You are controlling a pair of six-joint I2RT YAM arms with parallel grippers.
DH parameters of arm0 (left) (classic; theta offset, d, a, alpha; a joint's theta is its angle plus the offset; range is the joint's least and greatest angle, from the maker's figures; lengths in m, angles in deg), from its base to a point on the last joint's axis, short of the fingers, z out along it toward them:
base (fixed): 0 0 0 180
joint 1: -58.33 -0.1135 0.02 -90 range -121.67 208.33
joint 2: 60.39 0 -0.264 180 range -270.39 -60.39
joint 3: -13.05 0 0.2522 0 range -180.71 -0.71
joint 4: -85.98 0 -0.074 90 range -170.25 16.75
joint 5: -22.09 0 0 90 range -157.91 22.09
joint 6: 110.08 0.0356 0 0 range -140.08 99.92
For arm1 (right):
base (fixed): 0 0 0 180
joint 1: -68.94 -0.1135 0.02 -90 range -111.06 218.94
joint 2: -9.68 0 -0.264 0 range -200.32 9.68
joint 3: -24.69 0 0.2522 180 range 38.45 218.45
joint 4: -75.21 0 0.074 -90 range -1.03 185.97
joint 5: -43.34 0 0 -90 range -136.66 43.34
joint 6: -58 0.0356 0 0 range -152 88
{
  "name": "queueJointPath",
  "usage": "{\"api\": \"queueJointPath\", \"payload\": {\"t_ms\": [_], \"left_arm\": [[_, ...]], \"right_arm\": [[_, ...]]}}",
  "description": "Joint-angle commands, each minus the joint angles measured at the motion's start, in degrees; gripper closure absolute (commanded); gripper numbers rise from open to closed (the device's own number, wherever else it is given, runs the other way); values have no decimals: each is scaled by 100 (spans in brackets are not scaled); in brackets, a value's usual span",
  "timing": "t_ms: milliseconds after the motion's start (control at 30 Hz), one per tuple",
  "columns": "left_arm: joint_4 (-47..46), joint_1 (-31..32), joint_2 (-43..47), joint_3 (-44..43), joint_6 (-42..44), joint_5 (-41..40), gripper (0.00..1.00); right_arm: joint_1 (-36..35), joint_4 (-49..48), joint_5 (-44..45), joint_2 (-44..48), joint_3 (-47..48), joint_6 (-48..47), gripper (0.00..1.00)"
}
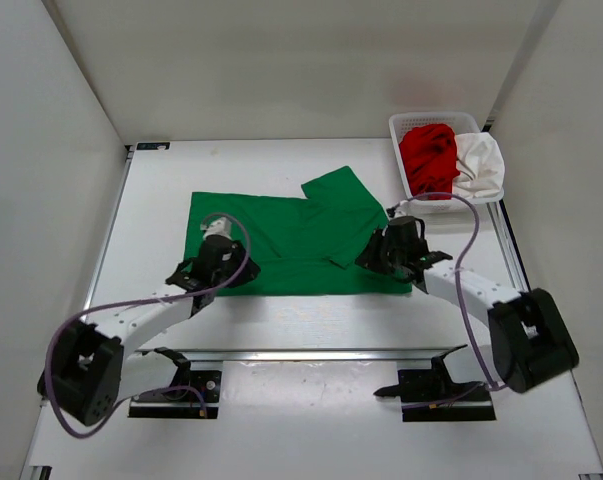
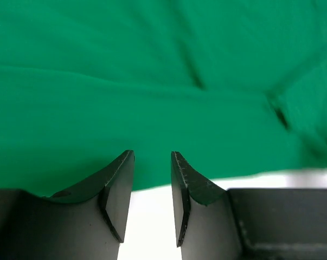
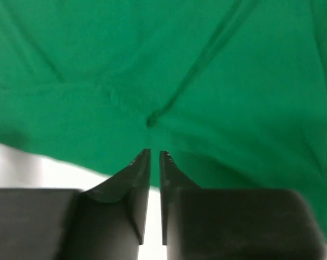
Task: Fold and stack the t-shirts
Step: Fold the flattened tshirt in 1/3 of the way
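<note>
Left gripper stood parted, empty, at near hem of green t-shirt | right gripper nearly closed, hold on cloth unclear | judged risk: one-sided lift could skew fold

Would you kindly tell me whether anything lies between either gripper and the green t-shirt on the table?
Nothing visible does. The left gripper and the right gripper are both at the near edge of the green t-shirt, and the basket stands clear at the far right.
</note>
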Motion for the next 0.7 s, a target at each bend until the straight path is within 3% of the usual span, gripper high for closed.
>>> {"api": "queueJointPath", "payload": {"t_ms": [0,67,133,300,667], "left_arm": [[-779,676,-444,-321,-13,-312,56],[-1192,818,-621,-260,58,-206,55],[-1359,923,-745,-198,67,-65,55],[-1676,968,-912,91,41,234,55],[-1957,713,-771,452,-188,489,54]], "right_arm": [[-87,-658,-29,-518,589,-318,83],[61,-869,-248,-947,608,-230,72],[97,-966,-363,-1229,721,-195,70],[-70,-940,-223,-1757,889,-28,76],[-158,-809,277,-1679,652,183,73]]}}
